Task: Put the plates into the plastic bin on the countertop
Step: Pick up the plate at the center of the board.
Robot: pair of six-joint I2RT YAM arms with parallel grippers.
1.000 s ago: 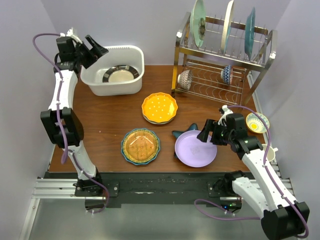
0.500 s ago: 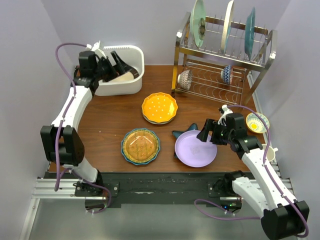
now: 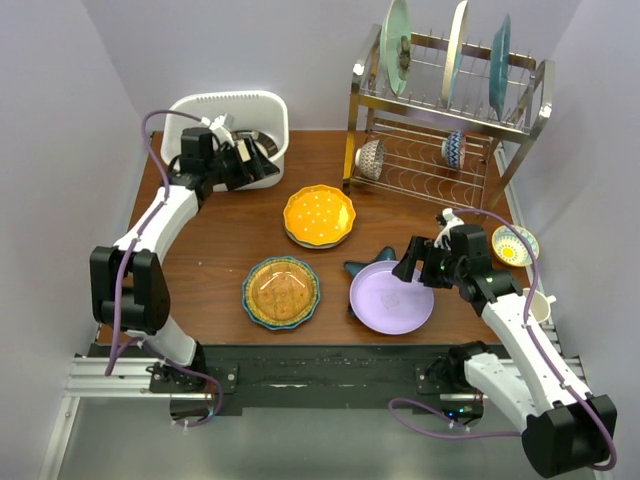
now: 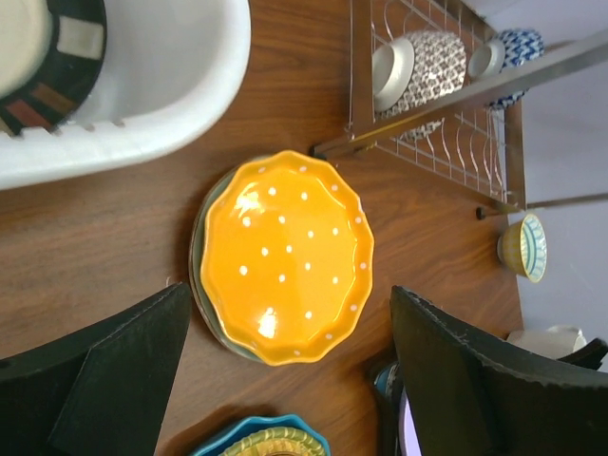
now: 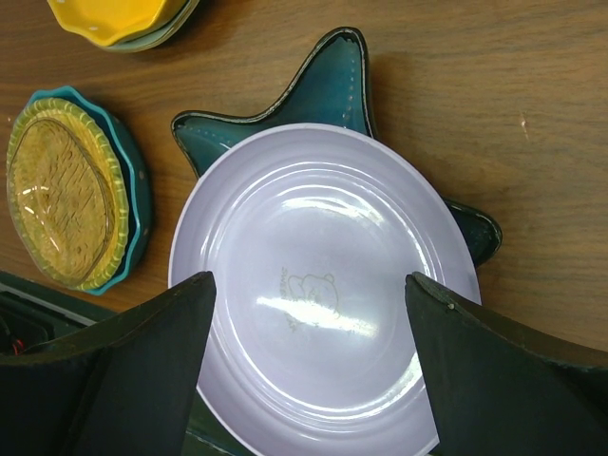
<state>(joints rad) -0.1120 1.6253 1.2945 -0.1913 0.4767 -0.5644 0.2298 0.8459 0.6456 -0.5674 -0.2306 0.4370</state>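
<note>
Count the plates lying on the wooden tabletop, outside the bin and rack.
6: orange dotted plate stacked on a greenish plate, amber plate on a teal plate nearer the front, lavender plate overlapping the blue star plate. More may hide in the stacks.

Lavender plate (bear print, seemingly).

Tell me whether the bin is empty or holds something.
Not empty: a black-rimmed plate lies inside the bin, as the left wrist view shows.
</note>
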